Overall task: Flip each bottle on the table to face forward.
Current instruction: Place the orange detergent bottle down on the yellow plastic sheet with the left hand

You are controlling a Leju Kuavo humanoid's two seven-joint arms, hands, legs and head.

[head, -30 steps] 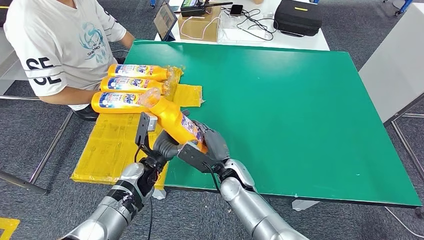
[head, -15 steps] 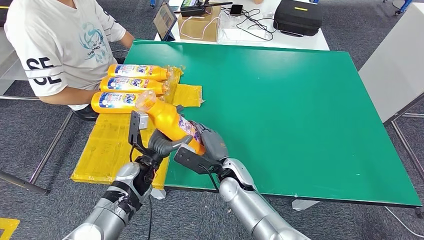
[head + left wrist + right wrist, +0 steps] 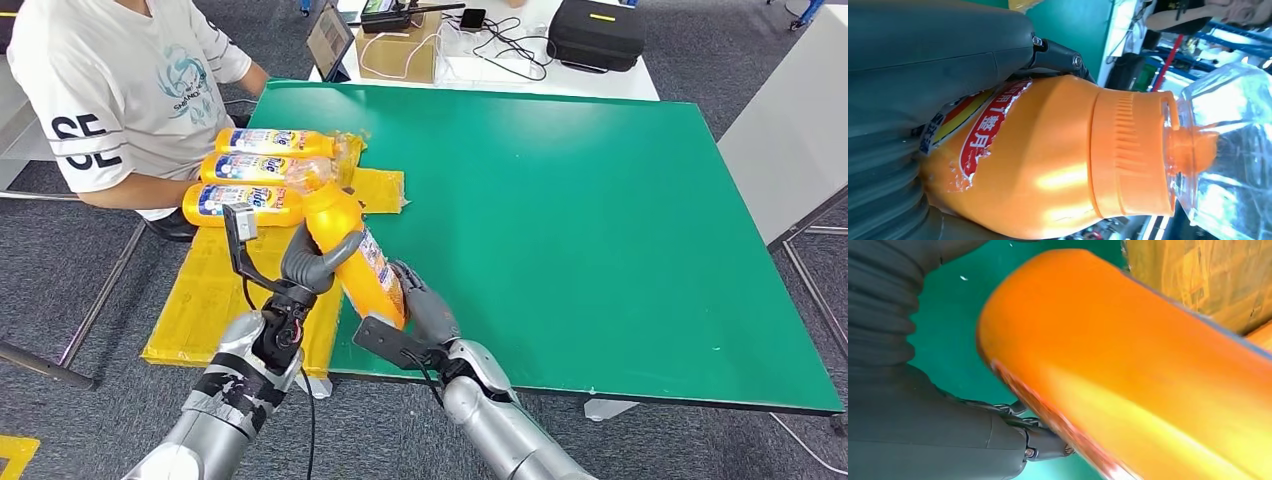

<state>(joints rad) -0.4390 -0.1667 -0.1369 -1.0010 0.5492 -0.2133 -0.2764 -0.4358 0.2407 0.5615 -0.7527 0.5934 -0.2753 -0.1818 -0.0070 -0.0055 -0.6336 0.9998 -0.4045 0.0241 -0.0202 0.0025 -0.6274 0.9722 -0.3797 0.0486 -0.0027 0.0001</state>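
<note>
Bottle mid-flip above the table's near-left edge

Left hand (image 3: 312, 262) grips and right hand (image 3: 420, 305) releases the orange bottle (image 3: 352, 248), now raised steeper than a second ago; turning continues, three bottles (image 3: 262, 170) lying beyond.

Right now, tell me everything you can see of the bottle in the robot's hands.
The bottle is glossy orange plastic with a ribbed orange collar and nozzle under a clear cap. A red, blue and white label with a worn, torn edge runs down its side. It is off the table, tilted, cap end up and away from the robot, base toward it. The left hand wraps its upper body; the right hand touches its lower end. It hangs over the edge of the green table.
</note>
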